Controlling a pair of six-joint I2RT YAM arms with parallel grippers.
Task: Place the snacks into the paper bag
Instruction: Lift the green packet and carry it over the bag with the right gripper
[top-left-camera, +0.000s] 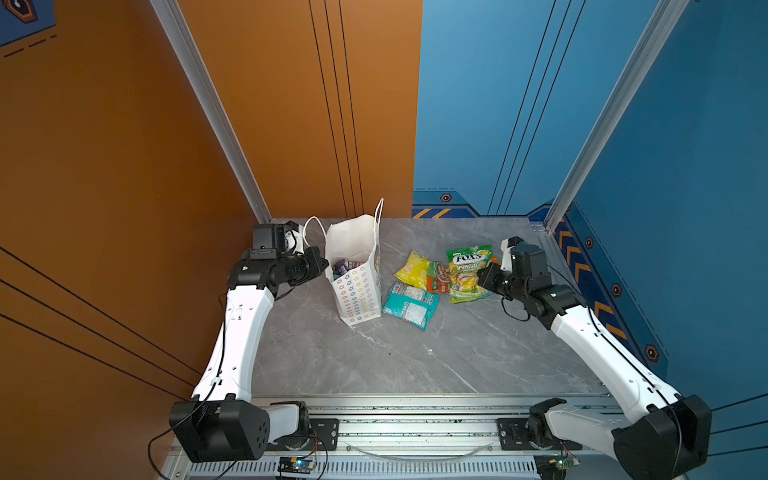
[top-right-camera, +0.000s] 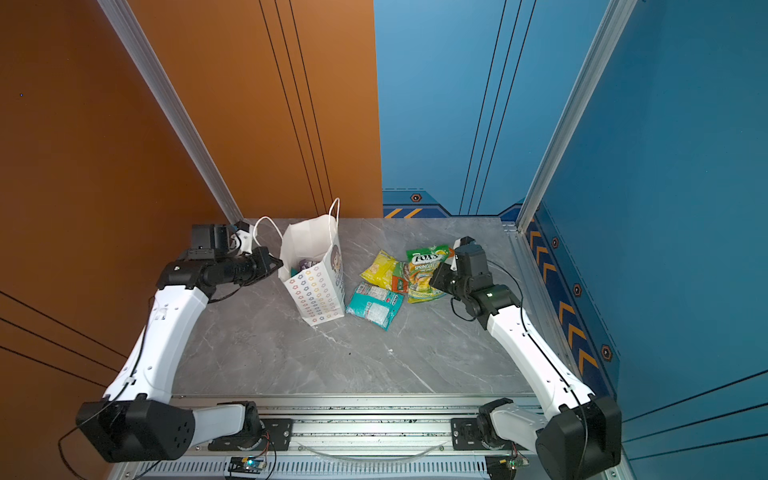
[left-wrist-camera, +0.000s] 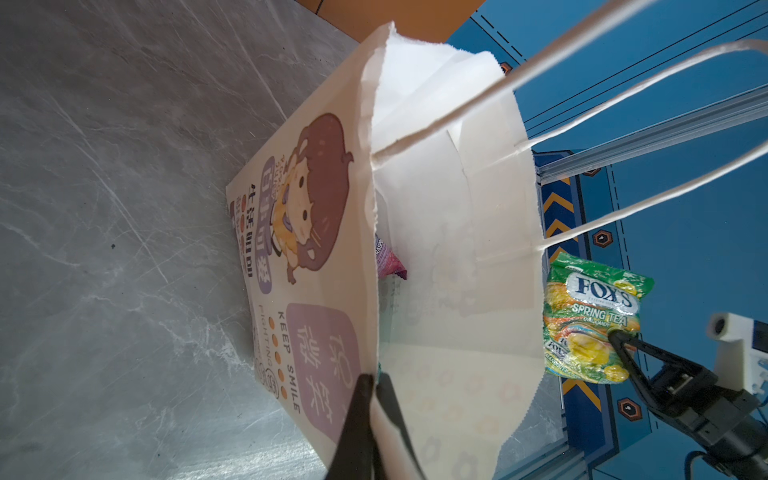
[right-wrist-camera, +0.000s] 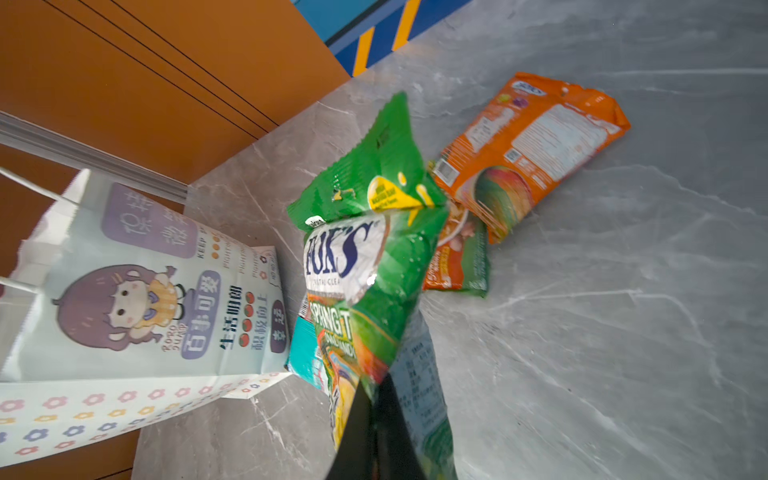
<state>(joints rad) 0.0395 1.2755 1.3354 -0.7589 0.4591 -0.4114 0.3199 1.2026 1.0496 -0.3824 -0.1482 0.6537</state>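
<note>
The green FOX'S Spring Tea packet (top-left-camera: 468, 272) is right of centre in both top views. It appears lifted off the tabletop (top-left-camera: 374, 361), clamped in the closed jaws of the right tool (right-wrist-camera: 374, 390). The paper bag (top-left-camera: 358, 293) stands upright left of centre. The left tool (left-wrist-camera: 375, 384) is pinched shut on its rim, holding the mouth open. A purple packet (top-left-camera: 344, 266) lies inside the bag. The yellow packet (top-left-camera: 413, 268), teal packet (top-left-camera: 409, 305) and orange packet (right-wrist-camera: 536, 145) lie outside it.

Step in hand, by judgement: transfer of the held packet. The next move calls for carrying it left over the mouth, clearing the cord handles (top-left-camera: 379, 220), then releasing.
</note>
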